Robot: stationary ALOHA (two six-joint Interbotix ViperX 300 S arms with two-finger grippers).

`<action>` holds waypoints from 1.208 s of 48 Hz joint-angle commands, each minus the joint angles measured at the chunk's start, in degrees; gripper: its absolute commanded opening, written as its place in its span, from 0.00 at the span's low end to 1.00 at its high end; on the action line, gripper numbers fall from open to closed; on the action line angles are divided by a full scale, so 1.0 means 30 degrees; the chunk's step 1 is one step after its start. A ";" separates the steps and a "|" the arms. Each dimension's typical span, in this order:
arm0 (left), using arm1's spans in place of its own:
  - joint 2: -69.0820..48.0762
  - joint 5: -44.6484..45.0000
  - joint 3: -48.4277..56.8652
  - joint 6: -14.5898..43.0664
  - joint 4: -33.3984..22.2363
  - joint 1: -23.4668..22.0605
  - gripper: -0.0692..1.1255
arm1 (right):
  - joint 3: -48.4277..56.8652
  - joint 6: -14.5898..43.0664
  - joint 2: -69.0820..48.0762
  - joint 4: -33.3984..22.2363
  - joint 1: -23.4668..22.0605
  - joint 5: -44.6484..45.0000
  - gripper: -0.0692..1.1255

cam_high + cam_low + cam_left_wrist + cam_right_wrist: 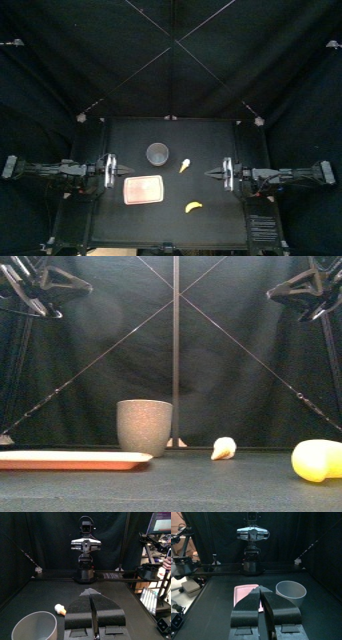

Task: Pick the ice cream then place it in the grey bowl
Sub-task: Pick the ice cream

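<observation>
4 items on the black table (214, 225) in the top view. A grey speckled cup (158, 153) stands at the back, with a small pale ice cream (186, 165) near its right. A flat pink tray (143, 190) lies in front of the cup, and a yellow banana (194, 207) is nearest the front. The ice cream's shape is small but readable here. The left gripper (104, 172) and right gripper (214, 174) hang at either side, apart from all toys.

Front view: the cup is tall, matte and slightly tapered. The ice cream rests on the table right of it, not touching, a pale lump with a tan end. The banana is cut off by the right edge.

Left wrist view: the 2 jaws are pressed together to a thin seam with nothing between them. The cup's rim is partly cut off.

Right wrist view: the jaws are likewise closed and empty, and they cover part of the tray.
</observation>
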 commanded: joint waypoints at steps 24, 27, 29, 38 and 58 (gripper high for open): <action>0.0000 -0.0703 0.0352 0.0088 0.0000 0.0264 0.03 | -0.3047 -0.0029 1.0635 -0.1904 -0.2021 0.2754 0.46; 0.0000 -0.0703 0.0381 0.0059 0.0000 0.0264 0.03 | -0.3516 0.0000 1.1631 -0.2080 -0.2461 0.3311 0.61; 0.0000 -0.0703 0.0381 0.0088 0.0000 0.0264 0.03 | -0.3896 -0.0029 1.2305 -0.2227 -0.2783 0.3662 0.73; 0.0000 -0.0674 0.0381 0.0088 0.0029 0.0264 0.03 | -0.5332 -0.0176 1.3945 -0.2432 -0.3838 0.4424 0.96; 0.0000 -0.0557 0.0469 0.0088 0.0000 0.0264 0.03 | -0.6973 -0.0059 1.7139 -0.3721 -0.5918 0.6006 0.92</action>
